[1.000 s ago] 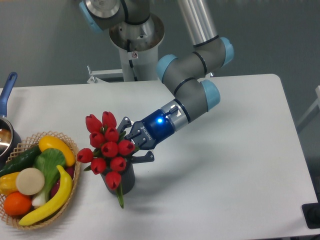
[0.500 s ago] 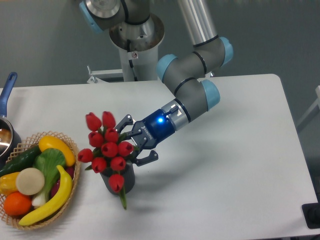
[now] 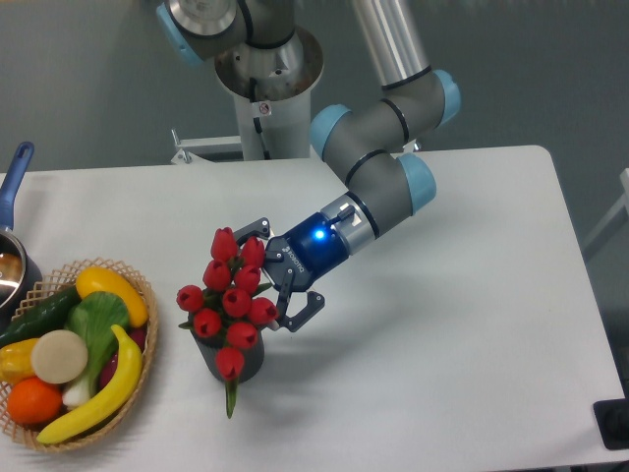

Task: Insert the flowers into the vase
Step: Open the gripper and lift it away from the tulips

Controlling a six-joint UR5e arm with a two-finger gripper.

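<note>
camera view, claw spread beside flowers, vase mid-table

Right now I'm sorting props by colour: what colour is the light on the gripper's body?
Blue: the light glows on the gripper, in the fixed camera view.

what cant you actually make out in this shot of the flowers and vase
- Vase mouth and most of its body: camera view, covered by the flowers.
- Whether the stems sit inside the vase: hidden by the blooms.
- End effector contact with the stems: masked by the flowers.
- Pot at left: cut off by the picture edge.
</note>
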